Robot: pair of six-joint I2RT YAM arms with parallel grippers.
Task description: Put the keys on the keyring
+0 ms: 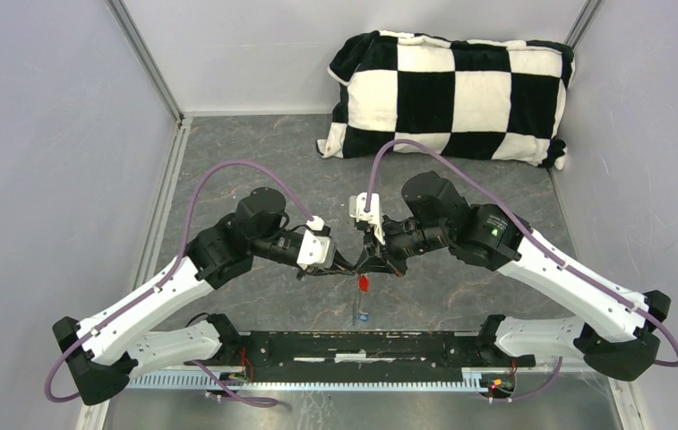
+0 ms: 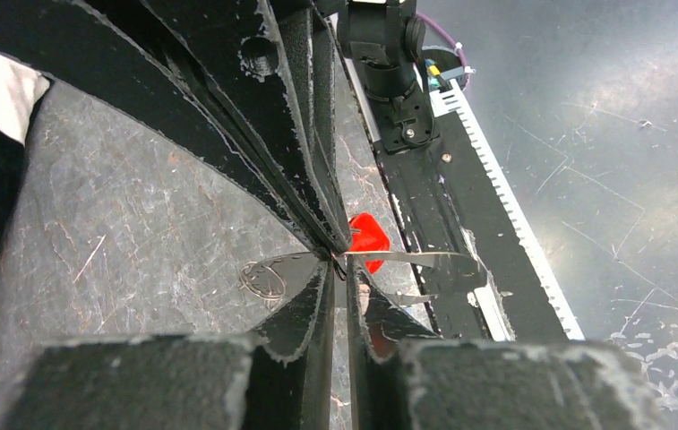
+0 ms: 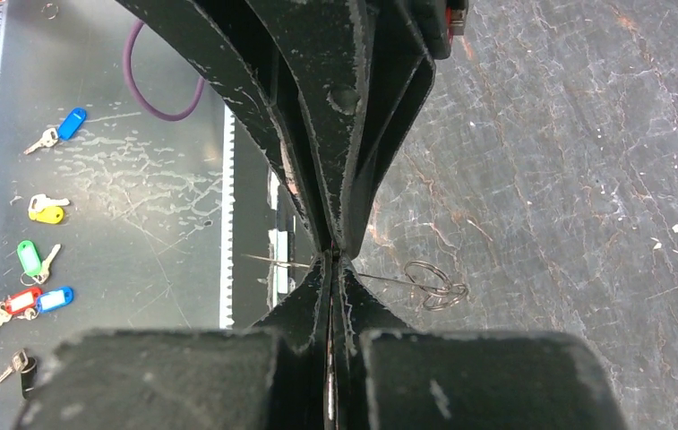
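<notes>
Though uncertain: two keys point(image 1: 364, 283); one keyring point(image 2: 424, 258)

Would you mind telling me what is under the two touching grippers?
A red key hangs there, a blue key lower; the left gripper and right gripper hide their attachment.

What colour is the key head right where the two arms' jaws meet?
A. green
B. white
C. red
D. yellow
C: the left wrist view shows a red key head right at that meeting point, and the top view shows the same red spot there.
</notes>
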